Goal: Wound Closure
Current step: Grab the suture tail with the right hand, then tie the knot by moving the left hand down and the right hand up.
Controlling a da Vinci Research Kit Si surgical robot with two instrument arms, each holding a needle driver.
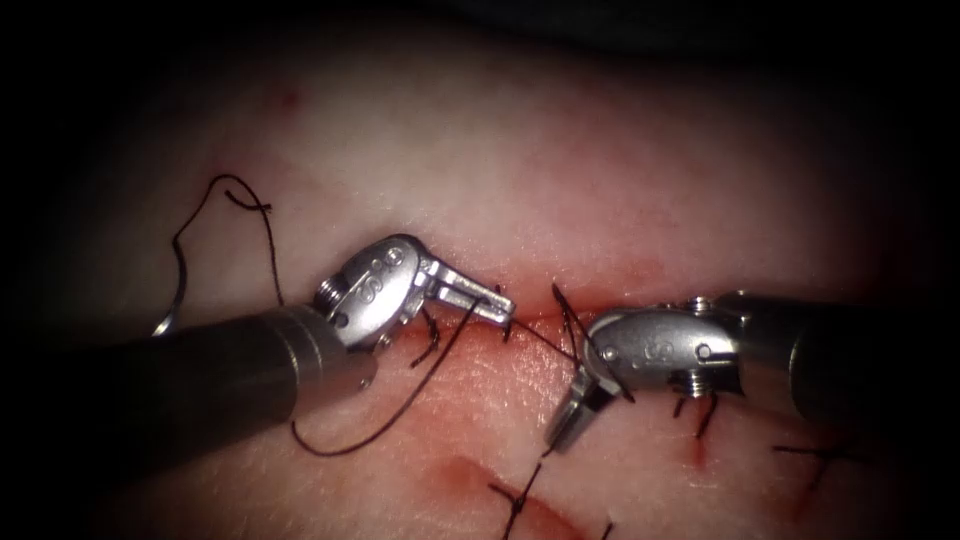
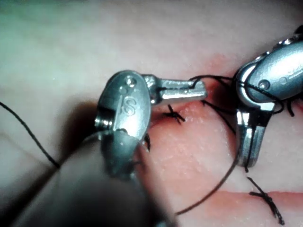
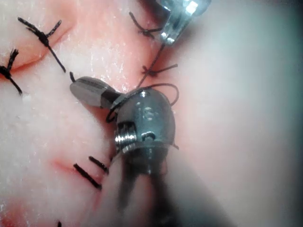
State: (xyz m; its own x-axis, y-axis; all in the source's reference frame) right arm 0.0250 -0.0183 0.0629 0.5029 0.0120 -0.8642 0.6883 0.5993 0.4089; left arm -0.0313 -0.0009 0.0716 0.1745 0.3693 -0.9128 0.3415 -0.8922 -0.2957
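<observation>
Left tool (image 1: 497, 306) is reaching in from the left over the cut (image 1: 540, 325), jaws closed and pinching the thread (image 1: 400, 415) right at the tip; in the left wrist view the same tool (image 2: 199, 91) is gripping the dark strand at its jaw end. Right tool (image 1: 570, 420) is coming in from the right with its jaws pointing down toward the near side of the cut, looking closed, but whether anything is between them cannot be told; thread is wrapping around its wrist and jaw base, seen too on the right tool (image 3: 85, 90) in its own wrist view, so a loop seems to be sitting on that tool. A taut strand is running between the two tools across the cut, and a slack loop is lying on the tissue (image 1: 600, 170) below the left tool. The needle (image 1: 165, 320) is probably the pale curved bit lying free on the tissue far left of the cut, at the thread's end, not in the tissue and held by neither tool. Progress judgement: well along, several knotted stitches (image 1: 515, 500) with cut tails are already sitting along the cut, red fluid (image 1: 480, 480) is staining the near tissue, and the current stitch looks not yet tied down.
</observation>
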